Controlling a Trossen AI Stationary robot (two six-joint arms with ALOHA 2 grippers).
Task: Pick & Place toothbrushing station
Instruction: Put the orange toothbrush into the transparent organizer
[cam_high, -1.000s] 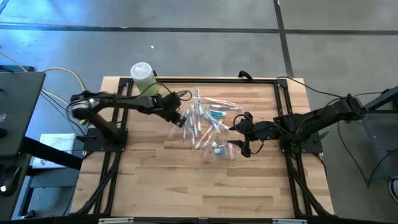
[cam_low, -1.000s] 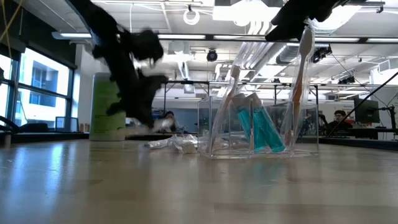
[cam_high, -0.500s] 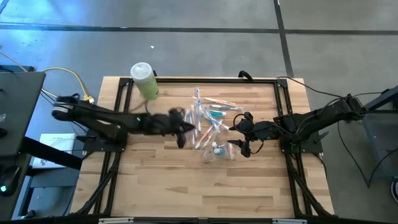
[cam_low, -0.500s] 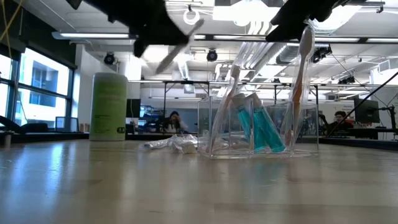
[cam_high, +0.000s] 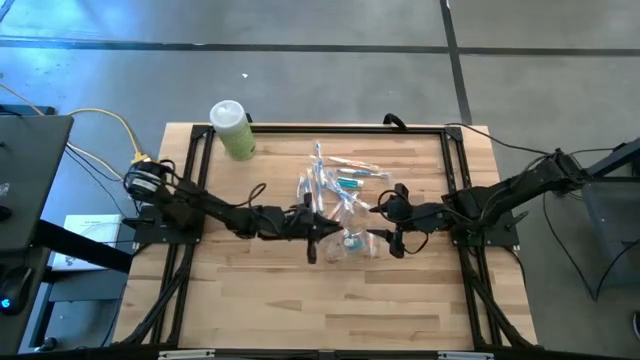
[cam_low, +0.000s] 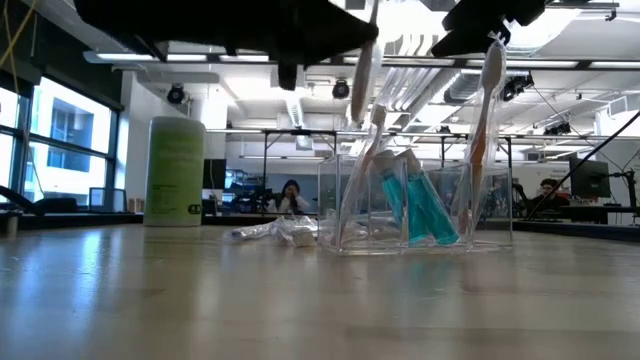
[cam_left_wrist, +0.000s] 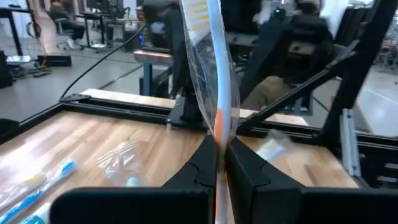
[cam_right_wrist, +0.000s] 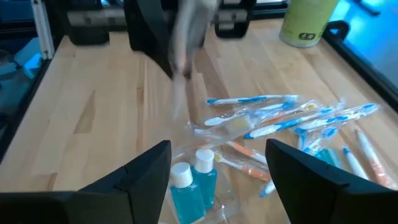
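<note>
My left gripper reaches level to the table's middle, shut on a white-and-orange toothbrush in a clear wrapper, just left of the see-through holder. The holder stands on the table with two teal bottles and upright toothbrushes in it. Several wrapped teal and orange toothbrushes lie in a loose pile on the table behind it. On the holder's right, my right gripper hangs open above the table with nothing between its fingers. My left gripper pinches the toothbrush's orange handle part between its two fingers, wrapper and all. The fingers come level from the table's left and lie across the brush. The brush stands nearly upright, bristle head up, lifted clear of the table.
A light-green bottle with a white cap stands at the far left corner. Black frame rails run along the table's edges. Bare wood lies toward the near edge. People sit in the room beyond the table.
My left gripper has swung from the pile's left side toward the near edge and the right, up to the holder. It has turned from pointing down to level. The toothbrush has come with it, lifted clear and now standing upright.
</note>
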